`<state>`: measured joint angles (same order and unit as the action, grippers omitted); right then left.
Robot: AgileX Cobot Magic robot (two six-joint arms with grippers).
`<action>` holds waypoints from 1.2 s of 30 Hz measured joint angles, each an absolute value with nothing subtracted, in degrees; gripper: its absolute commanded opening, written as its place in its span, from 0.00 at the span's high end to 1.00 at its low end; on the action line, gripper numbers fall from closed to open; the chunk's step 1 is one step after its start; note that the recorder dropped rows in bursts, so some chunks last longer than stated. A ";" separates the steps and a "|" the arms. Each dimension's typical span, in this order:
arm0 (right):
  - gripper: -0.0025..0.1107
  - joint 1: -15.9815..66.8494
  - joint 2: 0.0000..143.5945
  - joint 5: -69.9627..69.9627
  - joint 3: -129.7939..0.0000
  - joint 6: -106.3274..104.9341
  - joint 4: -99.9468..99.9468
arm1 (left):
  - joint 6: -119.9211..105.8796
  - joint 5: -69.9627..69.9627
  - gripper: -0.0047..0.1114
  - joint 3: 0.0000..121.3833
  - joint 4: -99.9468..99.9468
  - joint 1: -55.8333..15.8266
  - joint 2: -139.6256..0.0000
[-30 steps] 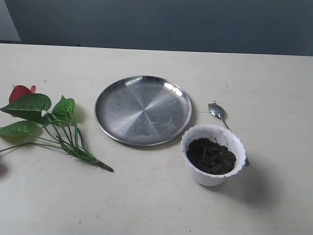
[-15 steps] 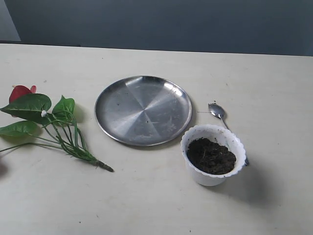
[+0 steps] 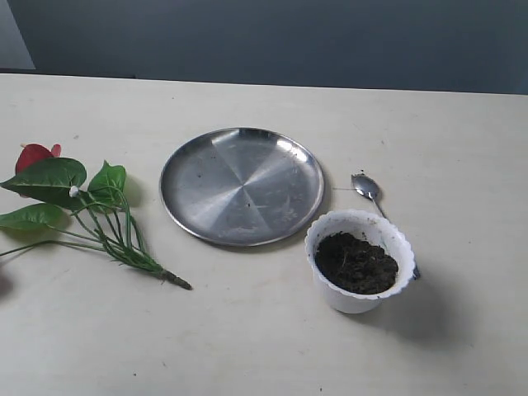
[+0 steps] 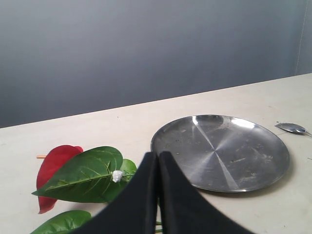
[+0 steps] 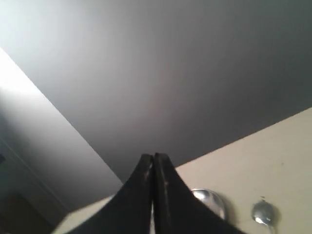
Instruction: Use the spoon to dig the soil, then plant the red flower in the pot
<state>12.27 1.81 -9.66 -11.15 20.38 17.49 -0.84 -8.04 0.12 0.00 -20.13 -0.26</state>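
Observation:
The white scalloped pot (image 3: pixel 360 293) stands at front right of the table, filled with dark soil (image 3: pixel 355 262). Behind it lies the silver spoon (image 3: pixel 367 188), its handle partly hidden by the pot; its bowl also shows in the left wrist view (image 4: pixel 291 128) and the right wrist view (image 5: pixel 263 213). The red flower (image 3: pixel 37 154) lies on its side at the far left, green leaves over it, stems pointing right; the left wrist view shows a bloom (image 4: pixel 57 163) too. My left gripper (image 4: pixel 158 155) is shut and empty high above the table. The right gripper (image 5: pixel 153 157) is shut, empty, off the table.
A large round steel plate (image 3: pixel 241 185) lies flat in the middle, between the flower and the spoon, and shows too in the left wrist view (image 4: pixel 220 152). A dark grey wall runs behind the table. No arm shows in the exterior view.

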 measured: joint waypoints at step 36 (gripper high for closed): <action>0.98 12.27 74.12 -29.93 -35.39 -1.47 8.10 | -0.84 -8.04 0.95 0.12 0.00 -20.13 -0.26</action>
